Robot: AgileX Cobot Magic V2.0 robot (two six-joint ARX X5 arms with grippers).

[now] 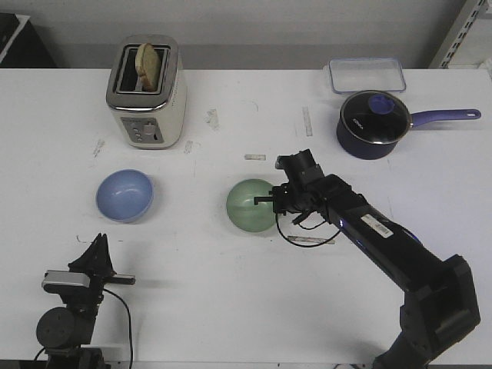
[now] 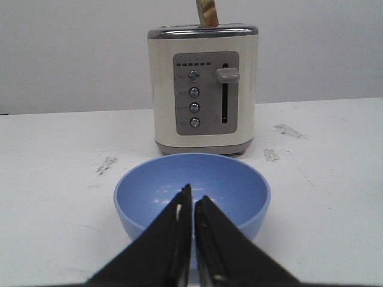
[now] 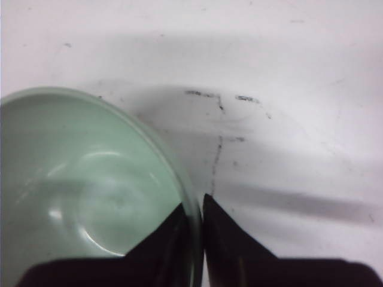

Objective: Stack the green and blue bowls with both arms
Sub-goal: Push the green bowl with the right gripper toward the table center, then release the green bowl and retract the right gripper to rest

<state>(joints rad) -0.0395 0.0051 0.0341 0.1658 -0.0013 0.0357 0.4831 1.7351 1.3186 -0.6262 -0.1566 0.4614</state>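
White counter [image 1: 231, 307] is crossed by the outstretched right arm [image 1: 384, 238], its pincer [image 3: 195, 206] apparently clenched on the green bowl [image 1: 250, 204] rim.

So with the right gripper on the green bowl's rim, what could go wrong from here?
The right gripper pinches only the thin rim of the green bowl, so the bowl could tilt or slip when lifted. The blue bowl sits well to the side, so the carry is long. The left gripper sits shut close before the blue bowl and might nudge it.
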